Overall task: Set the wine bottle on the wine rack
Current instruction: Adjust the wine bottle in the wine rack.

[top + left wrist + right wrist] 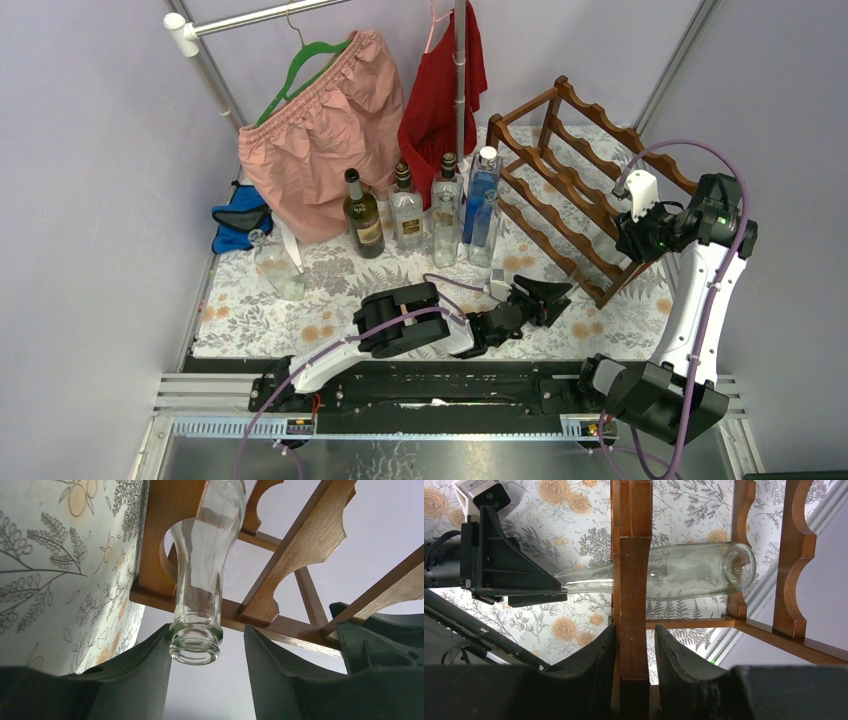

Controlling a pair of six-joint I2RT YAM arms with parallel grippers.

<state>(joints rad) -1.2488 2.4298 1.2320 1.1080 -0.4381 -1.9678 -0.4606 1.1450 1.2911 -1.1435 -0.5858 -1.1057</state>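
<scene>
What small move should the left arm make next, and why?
Probably close the left gripper on the neck: its jaws stand open around the wine bottle, which already lies across the rails of the wine rack.

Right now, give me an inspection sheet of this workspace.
Surface: floral tablecloth, lying flat.
Job's things: clear bottle lying on its side in the wine rack.
Clutter: standing bottles, clothes on hangers, blue bag.
Grippers: left gripper open around the bottle's neck; right gripper clamped on a rack post.
Cables: purple cable looping above the right arm.
Surroundings: grey walls.
</scene>
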